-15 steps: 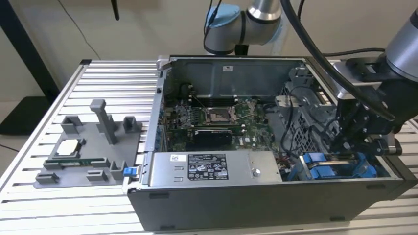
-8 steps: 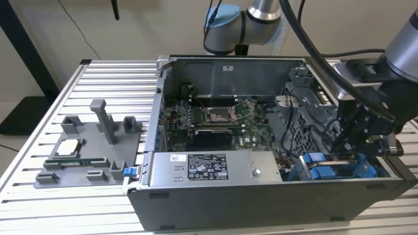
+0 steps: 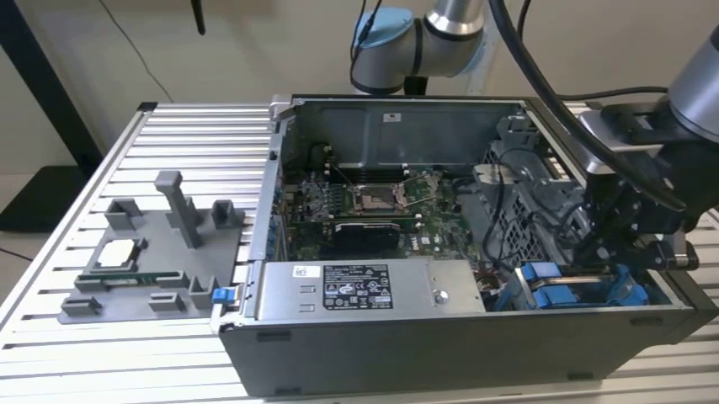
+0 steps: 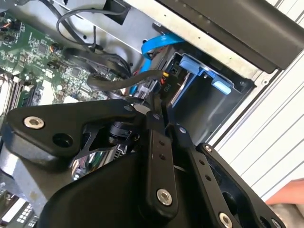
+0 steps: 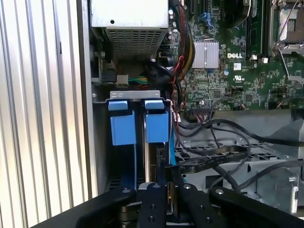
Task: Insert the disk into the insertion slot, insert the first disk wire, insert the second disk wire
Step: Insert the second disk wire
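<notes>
Tool (image 5: 167,179) closed on a black wire (image 5: 209,159) beside the blue-railed insertion slot (image 5: 137,128)

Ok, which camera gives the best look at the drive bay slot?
The first wrist view: it looks straight down the slot, showing both blue tabs and the bay between them. The second wrist view shows it at an angle, partly behind the gripper. The exterior view shows its blue rails below the gripper.

The arm (image 3: 455,17) is built of silver-grey tubular segments with a light blue cap at one joint, and black cables trail along it. Its gripper (image 4: 164,123) is matte black, made of flat linked bars pinned with round silver screws in both wrist views.
</notes>
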